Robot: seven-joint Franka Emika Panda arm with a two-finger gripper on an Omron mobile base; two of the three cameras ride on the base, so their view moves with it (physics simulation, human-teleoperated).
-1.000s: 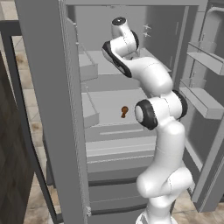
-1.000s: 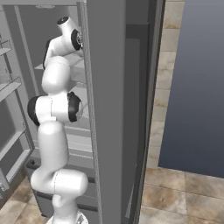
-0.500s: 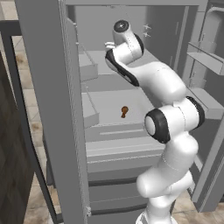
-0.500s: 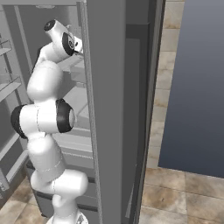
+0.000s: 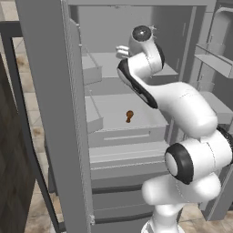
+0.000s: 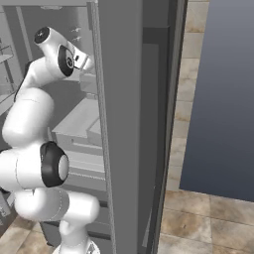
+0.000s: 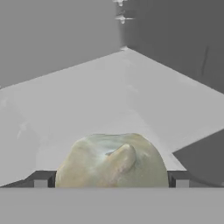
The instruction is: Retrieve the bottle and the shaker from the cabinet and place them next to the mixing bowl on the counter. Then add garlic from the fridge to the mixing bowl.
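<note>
In the left base view the fridge [image 5: 136,68] is standing open, a small brown item [image 5: 129,115] lying on its middle shelf at frame centre; the arm is reaching onto the upper shelf, further right than a second ago. In the right base view the arm is leaning into the fridge at upper left. In the hand view the garlic [image 7: 112,161] is held at bottom centre above a pale shelf [image 7: 131,92], between the fingertips [image 7: 40,179] of the gripper [image 7: 111,181], whose jaws are closed on either side of it.

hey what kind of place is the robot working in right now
Probably a kitchen, inside an open pale grey fridge: flat shelves, a pale greenish-cream garlic bulb in the gripper, tan stone floor tiles beside it.
</note>
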